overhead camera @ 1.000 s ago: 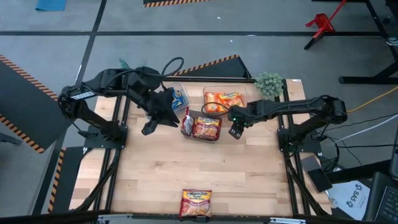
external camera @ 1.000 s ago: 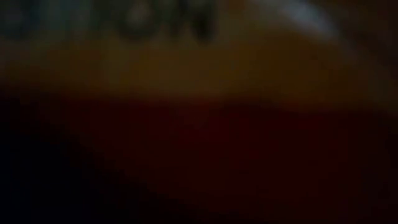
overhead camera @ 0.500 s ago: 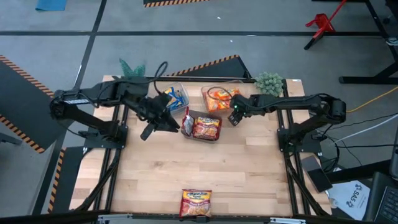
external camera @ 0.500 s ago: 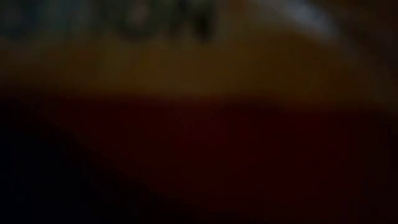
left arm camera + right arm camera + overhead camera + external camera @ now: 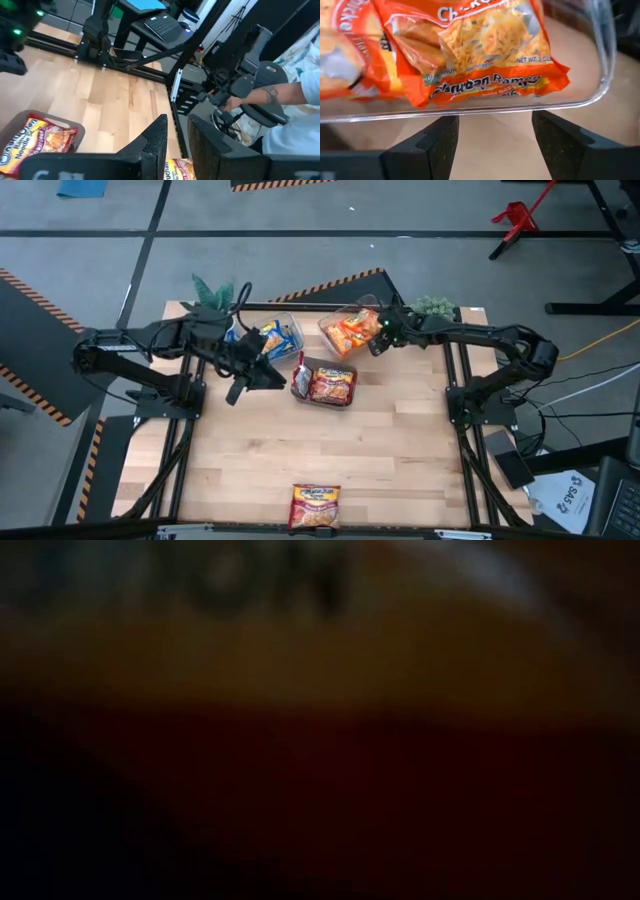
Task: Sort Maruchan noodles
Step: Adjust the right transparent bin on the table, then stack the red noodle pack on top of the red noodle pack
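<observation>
Orange noodle packets (image 5: pixel 470 45) lie in a clear bin (image 5: pixel 348 330) at the far side. Blue-yellow packets fill a second clear bin (image 5: pixel 277 337), and red ones a grey bin (image 5: pixel 326 384) at mid-table. One red packet (image 5: pixel 314 507) lies alone at the near edge. My right gripper (image 5: pixel 379 340) is open at the orange bin's right wall, reaching from the table's right. My left gripper (image 5: pixel 272 374) hangs between the blue bin and the grey bin with a narrow gap between its fingers (image 5: pixel 160 135) and nothing in it. My right gripper's open fingertips (image 5: pixel 447 125) reach the lower edge of the orange bin's clear side wall (image 5: pixel 495 107), slanting down from the table's right. The table shows bare between the two fingers. The bin is tipped up at my right gripper, skewed to the table's edges.
A green plant (image 5: pixel 434 310) stands at the far right corner and another (image 5: pixel 212 290) at the far left. Beyond the table a person's arm (image 5: pixel 280 95) rests on gear. Something dark and reddish close to the lens fills the low view.
My right gripper has gone from beside the grey bin toward the far edge, up to the orange bin. That bin has turned a little and shifted toward the far left. My left gripper has turned almost in place and has sunk slightly.
</observation>
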Controlling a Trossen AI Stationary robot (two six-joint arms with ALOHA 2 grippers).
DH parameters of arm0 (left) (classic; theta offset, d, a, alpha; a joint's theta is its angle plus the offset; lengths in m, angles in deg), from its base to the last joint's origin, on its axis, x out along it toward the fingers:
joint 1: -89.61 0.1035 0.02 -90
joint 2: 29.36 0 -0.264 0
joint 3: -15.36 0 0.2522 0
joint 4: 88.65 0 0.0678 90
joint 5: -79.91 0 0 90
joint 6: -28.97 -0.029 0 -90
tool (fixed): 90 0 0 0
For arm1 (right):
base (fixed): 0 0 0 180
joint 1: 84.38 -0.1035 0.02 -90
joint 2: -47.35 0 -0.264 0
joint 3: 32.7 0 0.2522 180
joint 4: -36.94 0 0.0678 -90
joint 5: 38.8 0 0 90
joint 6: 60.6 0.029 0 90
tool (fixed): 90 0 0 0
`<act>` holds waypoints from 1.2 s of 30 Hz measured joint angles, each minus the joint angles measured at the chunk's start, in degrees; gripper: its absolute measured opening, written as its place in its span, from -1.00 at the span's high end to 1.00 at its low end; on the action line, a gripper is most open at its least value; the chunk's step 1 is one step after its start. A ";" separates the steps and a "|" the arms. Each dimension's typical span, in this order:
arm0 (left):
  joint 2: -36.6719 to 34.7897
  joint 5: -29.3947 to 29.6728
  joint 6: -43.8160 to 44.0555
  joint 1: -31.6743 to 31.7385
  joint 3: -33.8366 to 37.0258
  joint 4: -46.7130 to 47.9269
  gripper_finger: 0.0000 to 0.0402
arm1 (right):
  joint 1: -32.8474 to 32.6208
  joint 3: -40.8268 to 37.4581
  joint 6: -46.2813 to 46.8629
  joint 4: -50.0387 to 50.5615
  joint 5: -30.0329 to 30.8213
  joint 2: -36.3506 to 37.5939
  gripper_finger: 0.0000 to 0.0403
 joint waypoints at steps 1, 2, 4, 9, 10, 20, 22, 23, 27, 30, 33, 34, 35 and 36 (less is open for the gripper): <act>-0.01 -0.26 0.09 -0.17 0.00 -0.01 0.66 | 0.41 0.45 -0.07 0.18 -1.89 0.00 -0.19; -0.02 -0.72 0.08 -0.44 -0.02 0.29 0.66 | 0.54 0.93 -0.50 0.27 -3.75 0.00 -0.19; -0.39 -2.47 0.06 -1.27 0.00 2.44 0.66 | 0.13 2.04 -1.69 0.78 -9.27 0.42 -0.19; -3.58 -2.61 0.06 -4.44 0.04 9.33 0.66 | -5.35 5.73 -1.48 4.46 -19.12 3.95 -0.19; -4.15 -1.36 0.10 -5.47 0.04 10.10 0.66 | -7.20 6.24 -0.79 4.35 -20.52 4.80 -0.19; -6.51 10.07 4.34 -18.67 -0.02 16.19 0.66 | -34.31 7.14 20.44 0.88 -17.67 8.83 -0.19; -6.54 11.89 5.78 -21.05 0.51 15.92 0.66 | -41.12 7.11 25.42 -0.74 -12.59 7.30 -0.19; -6.58 12.33 6.53 -22.03 1.14 15.35 0.66 | -44.26 7.07 27.80 -1.50 -10.08 6.35 -0.19; -6.66 12.60 10.51 -26.49 4.32 11.72 0.66 | -54.51 7.07 34.23 -5.94 -2.84 2.21 -0.19; -6.32 16.13 15.23 -31.06 8.45 7.47 0.66 | -60.23 7.05 35.17 -10.23 -0.89 -1.87 -0.19; -4.69 20.59 18.28 -35.43 13.61 0.92 0.66 | -64.14 7.05 33.80 -16.66 -0.79 -6.25 -0.19; -3.94 22.46 19.58 -36.71 15.48 -2.29 0.66 | -65.17 7.05 33.19 -18.53 -0.60 -7.71 -0.19; -3.04 24.44 20.87 -37.70 17.25 -6.12 0.66 | -65.99 7.05 32.71 -20.95 -0.35 -9.18 -0.19; -2.05 26.43 22.05 -38.75 19.21 -10.03 0.66 | -66.71 7.05 31.87 -23.08 0.15 -10.59 -0.19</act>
